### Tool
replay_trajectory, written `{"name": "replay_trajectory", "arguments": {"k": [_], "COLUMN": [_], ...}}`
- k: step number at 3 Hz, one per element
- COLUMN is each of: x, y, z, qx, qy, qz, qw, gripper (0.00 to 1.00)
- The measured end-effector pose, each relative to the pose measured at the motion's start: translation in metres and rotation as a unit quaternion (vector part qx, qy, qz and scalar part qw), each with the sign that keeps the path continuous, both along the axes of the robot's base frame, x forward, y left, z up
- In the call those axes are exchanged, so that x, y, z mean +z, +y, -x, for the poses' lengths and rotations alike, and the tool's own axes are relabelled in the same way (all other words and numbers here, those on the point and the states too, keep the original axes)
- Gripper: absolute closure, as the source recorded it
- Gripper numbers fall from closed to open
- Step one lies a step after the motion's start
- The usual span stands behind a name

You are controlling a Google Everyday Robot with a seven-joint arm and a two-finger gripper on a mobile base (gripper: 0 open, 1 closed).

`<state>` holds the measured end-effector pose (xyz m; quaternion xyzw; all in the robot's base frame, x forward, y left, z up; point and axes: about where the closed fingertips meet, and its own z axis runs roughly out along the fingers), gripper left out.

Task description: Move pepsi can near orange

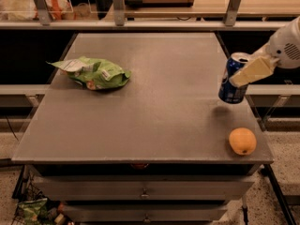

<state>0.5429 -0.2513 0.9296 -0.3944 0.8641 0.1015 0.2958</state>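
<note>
**Camera view.** A grey, flat, rectangular worktop (154, 116) is shown from the front and above, with metal drawers (143, 189) beneath it. The small dark blue cylindrical pepsi can with a silver top (228, 93) is held near the right edge of the worktop, about midway along its depth. It is tilted slightly, with the top leaning to the right. A faint shadow is seen on the surface just below its base, so the can appears to be lifted a little clear of the worktop. The tool (236, 78) of the white robot arm (288, 48) enters from the right edge of the view and is clamped on the can. One tan, flat finger (252, 70) is laid across the upper front of the can; the other finger is hidden behind it. The round yellow-orange fruit, the orange (242, 141), rests on the worktop near the front right corner, in front of the can and slightly to its right, near it but apart from it. A crumpled green snack bag (93, 72) lies on the left part of the worktop, well apart from both. A wooden shelf with metal uprights (233, 3) is seen behind the worktop.
</note>
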Motion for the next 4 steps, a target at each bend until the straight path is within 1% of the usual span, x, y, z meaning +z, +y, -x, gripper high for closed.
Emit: {"name": "replay_trajectory", "arguments": {"k": [1, 2, 3, 4], "x": [-0.005, -0.013, -0.015, -0.013], "y": [-0.016, -0.022, -0.018, -0.002], "z": [0.041, 0.069, 0.083, 0.075], "qx": [-0.032, -0.044, -0.047, -0.039], "qy": [0.022, 0.035, 0.024, -0.006], "qz": [0.001, -0.005, -0.021, -0.036], "qw": [0.9993, 0.9984, 0.9984, 0.9986], "gripper": [1.00, 1.00, 1.00, 1.00]}}
